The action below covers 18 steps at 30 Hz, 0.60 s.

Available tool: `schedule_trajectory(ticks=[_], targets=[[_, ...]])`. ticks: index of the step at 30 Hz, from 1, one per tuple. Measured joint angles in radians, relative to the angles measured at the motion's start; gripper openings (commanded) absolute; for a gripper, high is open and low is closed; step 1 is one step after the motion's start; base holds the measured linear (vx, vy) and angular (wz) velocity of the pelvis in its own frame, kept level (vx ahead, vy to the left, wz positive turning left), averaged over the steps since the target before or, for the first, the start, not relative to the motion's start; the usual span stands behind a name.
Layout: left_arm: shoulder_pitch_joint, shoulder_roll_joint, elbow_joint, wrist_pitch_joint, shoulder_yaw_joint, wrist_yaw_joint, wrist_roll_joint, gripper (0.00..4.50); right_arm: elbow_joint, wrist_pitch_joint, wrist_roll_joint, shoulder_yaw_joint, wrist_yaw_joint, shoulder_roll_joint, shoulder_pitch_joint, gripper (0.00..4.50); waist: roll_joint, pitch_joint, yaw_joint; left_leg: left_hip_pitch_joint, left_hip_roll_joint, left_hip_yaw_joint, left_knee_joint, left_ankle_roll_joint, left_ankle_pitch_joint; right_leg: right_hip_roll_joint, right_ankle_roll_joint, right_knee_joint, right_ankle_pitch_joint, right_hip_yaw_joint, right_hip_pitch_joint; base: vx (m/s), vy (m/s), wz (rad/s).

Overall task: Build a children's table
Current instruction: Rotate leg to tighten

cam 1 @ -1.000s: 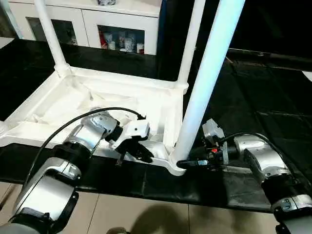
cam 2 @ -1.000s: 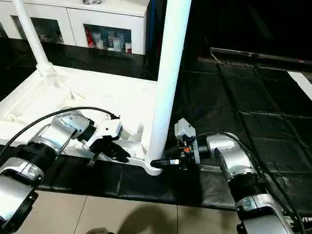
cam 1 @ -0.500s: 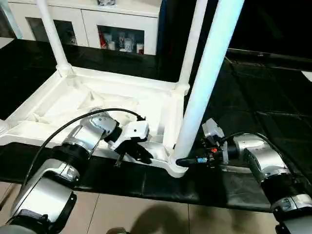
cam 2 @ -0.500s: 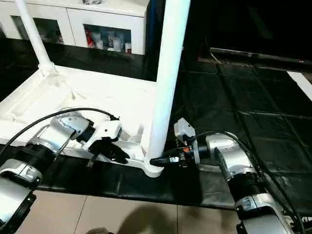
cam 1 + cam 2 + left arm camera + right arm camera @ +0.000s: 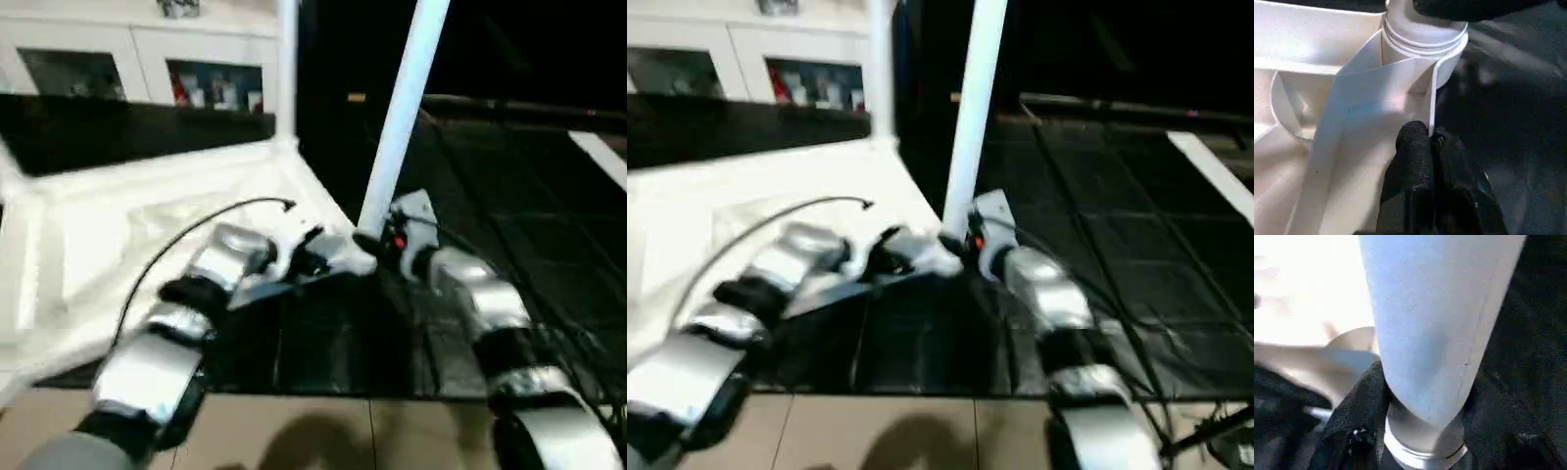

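Note:
The children's table lies upside down, its white top [image 5: 108,225] on the black mat. One white leg [image 5: 402,117] stands in the near corner socket [image 5: 1425,34], and another leg [image 5: 286,69] stands at the corner behind it. My left gripper [image 5: 315,257] is at the top's edge by that near corner. In the left wrist view its black fingers [image 5: 1413,147] are pressed together on the thin rim wall. My right gripper [image 5: 377,240] is at the base of the near leg, with a black finger [image 5: 1359,411] against each side of the leg [image 5: 1430,323].
A white cabinet with glass doors [image 5: 147,69] runs along the back. The black mat [image 5: 509,196] spreads to the right of the table. Pale tiled floor [image 5: 323,436] lies at the near edge. A black cable [image 5: 216,211] arcs over my left forearm.
The table has turned and moved away from the near edge, so its near corner now sits higher in the picture. My right gripper's fingers have closed in on the leg's base. The left gripper stays at the rim.

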Motion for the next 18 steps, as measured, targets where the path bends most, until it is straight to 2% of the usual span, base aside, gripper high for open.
schedule_trajectory(ticks=[2, 3, 5, 7, 8, 10, 12, 13, 16, 18], targets=[[-0.002, -0.008, 0.001, 0.006, 0.006, 0.015, 0.000, 0.00, 0.000, -0.006, -0.014, 0.000, -0.022, 0.006, -0.002, 1.94, 0.000, 0.000, 0.001, 0.000, 0.000, 0.000, -0.001, 0.000, 0.000, 0.000, 0.000, 0.000, 0.000, 0.000, 0.000, 0.000, 0.000, 0.00], [-0.003, -0.008, 0.001, 0.006, 0.007, 0.015, 0.000, 0.00, 0.000, -0.008, -0.016, 0.000, -0.022, 0.006, -0.002, 2.29, 0.000, 0.000, 0.001, -0.001, 0.000, 0.000, -0.001, 0.001, -0.001, 0.000, 0.000, 0.000, 0.000, 0.000, 0.000, 0.000, 0.000, 0.00], [-0.003, -0.007, 0.001, 0.003, 0.006, 0.010, 0.001, 0.00, -0.003, -0.013, -0.023, 0.002, -0.021, 0.006, 0.001, 2.63, 0.000, 0.000, 0.001, -0.001, 0.000, 0.000, -0.002, 0.001, -0.001, 0.000, 0.000, 0.000, 0.000, 0.000, 0.000, 0.000, 0.000, 0.00], [-0.003, -0.004, 0.001, -0.005, 0.004, 0.006, 0.005, 0.00, -0.005, -0.022, -0.030, 0.004, -0.018, 0.011, 0.004, 2.63, 0.000, 0.000, 0.001, -0.001, 0.000, 0.000, -0.002, 0.001, -0.001, 0.000, 0.000, 0.000, 0.000, 0.000, -0.001, 0.000, 0.000, 0.00], [-0.003, -0.002, 0.001, -0.013, -0.001, 0.002, 0.008, 0.00, -0.005, -0.030, -0.030, 0.005, -0.016, 0.011, 0.007, 2.93, 0.000, 0.000, 0.000, -0.001, 0.000, 0.000, -0.002, 0.001, -0.001, 0.000, 0.000, 0.000, 0.000, 0.000, -0.001, 0.000, 0.000, 0.00], [-0.003, 0.009, 0.001, -0.027, -0.013, -0.020, 0.009, 0.00, -0.013, -0.046, -0.030, 0.007, -0.001, 0.011, 0.018, 3.01, 0.000, 0.000, 0.000, -0.001, 0.000, 0.000, -0.002, 0.001, -0.001, 0.000, 0.000, 0.000, 0.000, 0.000, -0.001, 0.000, 0.000, 0.00], [0.003, 0.036, -0.003, -0.055, -0.023, -0.076, 0.011, 0.00, -0.036, -0.080, -0.024, 0.011, 0.050, 0.009, 0.048, 3.09, 0.000, 0.000, -0.002, -0.002, 0.000, 0.000, -0.003, 0.001, -0.001, 0.000, 0.000, -0.001, 0.000, 0.000, -0.002, 0.000, 0.000, 0.00], [0.006, 0.047, -0.010, -0.063, -0.032, -0.100, 0.012, 0.00, -0.045, -0.085, -0.021, 0.015, 0.079, -0.002, 0.056, 3.36, 0.000, 0.000, -0.002, -0.002, 0.000, 0.000, -0.004, 0.001, -0.001, 0.000, 0.000, -0.001, 0.000, 0.000, -0.002, 0.000, 0.000, 0.00], [0.016, 0.084, -0.031, -0.093, -0.053, -0.174, 0.020, 0.00, -0.081, -0.093, 0.011, 0.030, 0.194, -0.038, 0.087, 3.49, 0.000, 0.001, -0.002, -0.003, 0.000, 0.000, -0.006, 0.001, -0.001, 0.000, 0.000, -0.001, 0.000, 0.000, -0.003, 0.000, 0.000, 0.00], [0.018, 0.105, -0.033, -0.120, -0.067, -0.217, 0.030, 0.00, -0.102, -0.103, 0.019, 0.051, 0.272, -0.073, 0.105, 3.76, 0.001, 0.001, 0.001, -0.003, 0.000, 0.000, -0.006, 0.001, -0.001, 0.000, -0.001, -0.001, 0.000, 0.000, -0.003, 0.000, 0.000, 0.00]])
